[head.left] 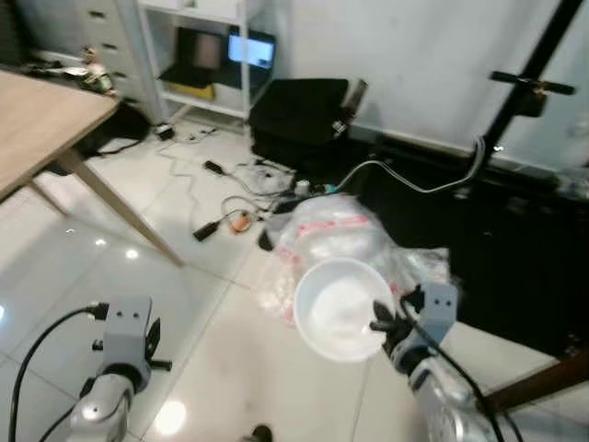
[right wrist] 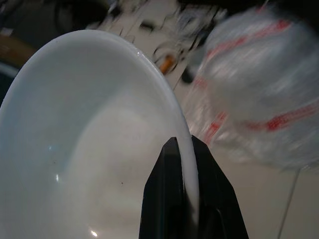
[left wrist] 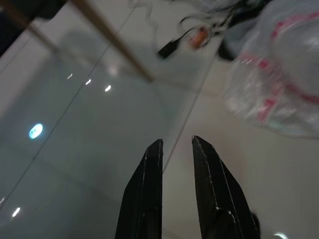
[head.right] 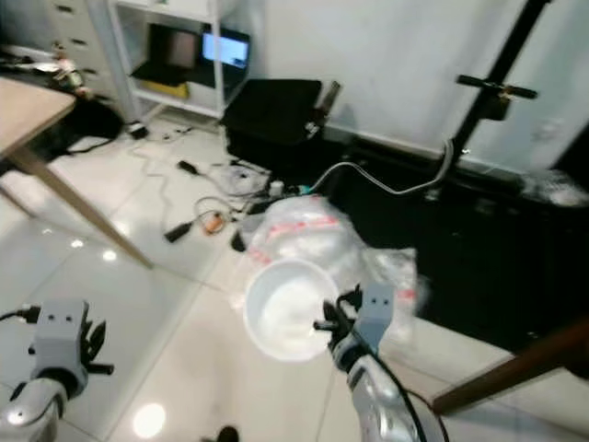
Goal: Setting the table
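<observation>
My right tool [head.left: 379, 324] clamps bowl [head.left: 339, 308] rim; left tool [left wrist: 177, 149] slightly apart, empty. Keep bowl level toward tabletop [head.left: 41, 124].

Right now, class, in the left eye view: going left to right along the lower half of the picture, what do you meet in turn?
Left pincer, held over the floor → white bowl → right pincer, clamped on the bowl's rim → wooden bar at the right edge.
</observation>
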